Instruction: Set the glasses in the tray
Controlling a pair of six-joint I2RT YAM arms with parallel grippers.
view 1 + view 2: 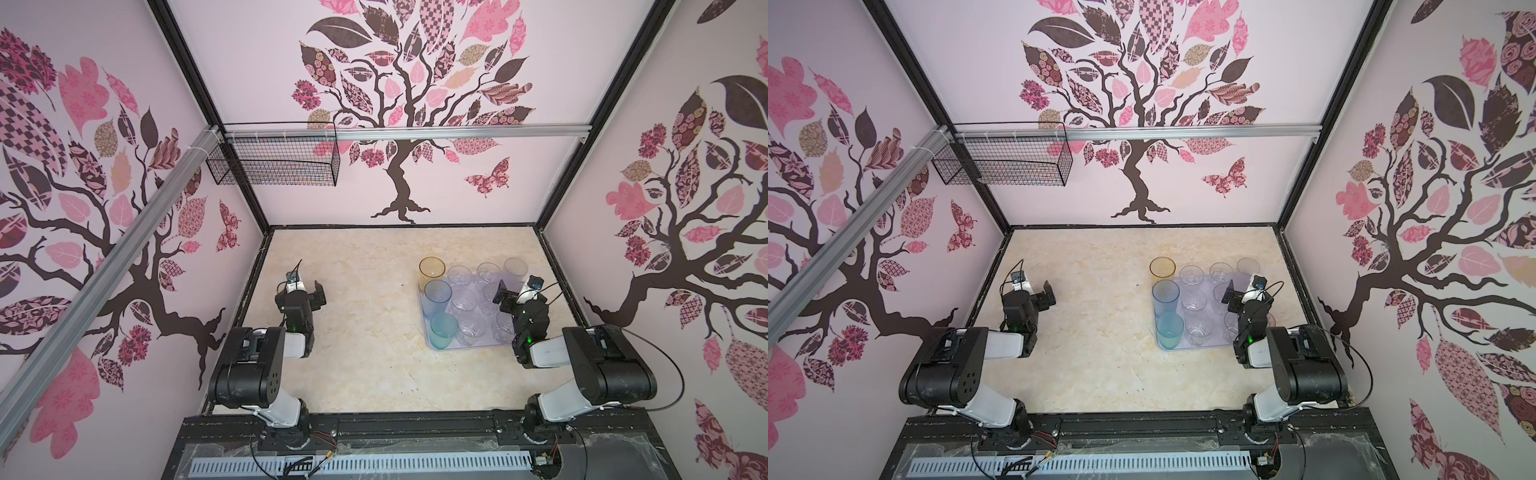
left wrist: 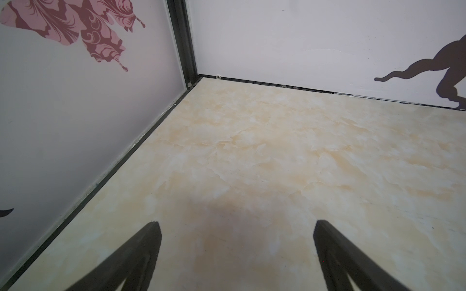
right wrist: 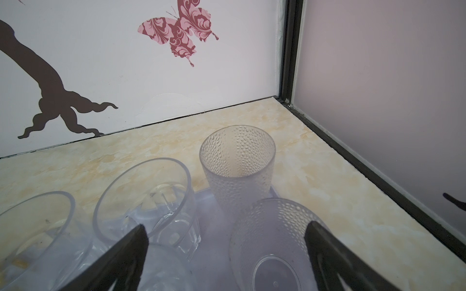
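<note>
Lavender tray [image 1: 486, 345] on the desk [image 1: 365, 332] carries the glasses [image 1: 464, 300] upright in tight rows so all fit; we hold our right pincer [image 3: 227, 225] wide over one, our left pincer [image 2: 237, 222] wide and idle.

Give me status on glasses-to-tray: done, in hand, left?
Done: the glasses stand upright in rows on the tray, none loose elsewhere on the table. In hand: nothing; right gripper open above a dimpled glass in the tray, left gripper open over bare table. Left: maybe the amber glass at the tray's far corner; cannot tell whether its base is inside the rim.
</note>
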